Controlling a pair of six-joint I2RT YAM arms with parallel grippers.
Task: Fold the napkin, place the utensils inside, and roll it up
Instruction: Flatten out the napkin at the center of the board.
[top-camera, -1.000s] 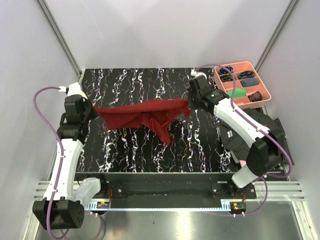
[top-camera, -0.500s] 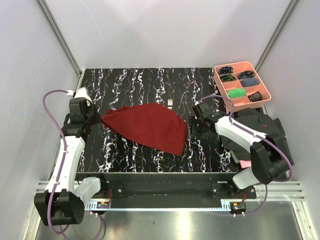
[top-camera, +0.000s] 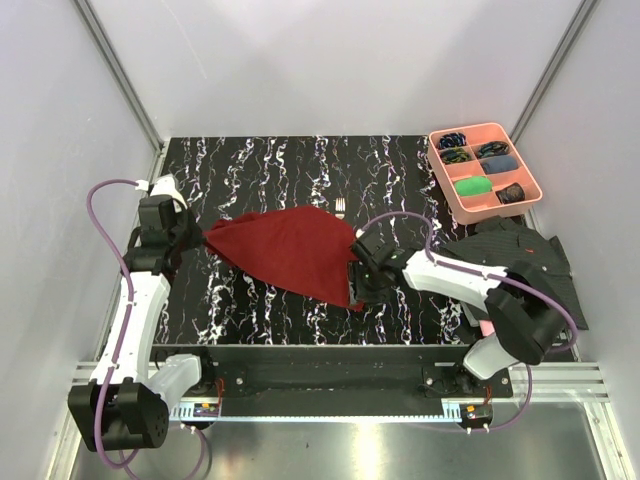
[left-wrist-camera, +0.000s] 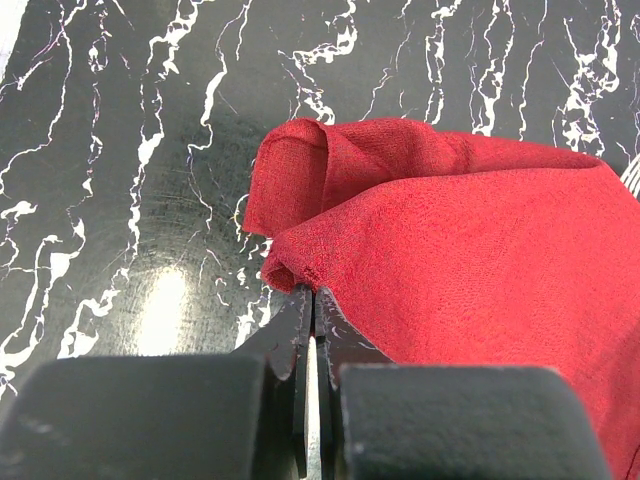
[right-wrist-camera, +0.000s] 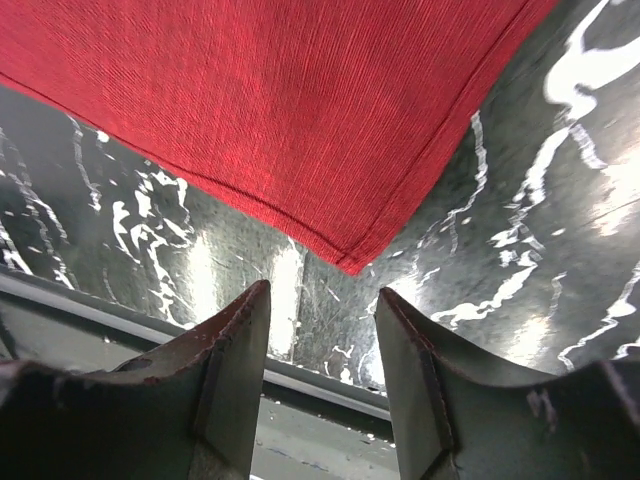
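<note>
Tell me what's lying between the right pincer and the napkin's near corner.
Only bare marbled table. The right wrist view shows the corner of the napkin just ahead of the open right pincer, untouched, with nothing else in the gap.

The right fingers (right-wrist-camera: 235, 370) released the napkin (top-camera: 290, 250), which dropped flat.

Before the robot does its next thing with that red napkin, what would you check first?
1. Left fingers shut on the napkin at its left corner: ok.
2. Right fingers open over the napkin's near corner, gripping nothing: ok.
3. Napkin lying flat: not ok, it is bunched near the left corner.
4. Fork located: ok, tines peek out at the napkin's far edge.
5. Spoon located: cannot tell, not visible.
</note>
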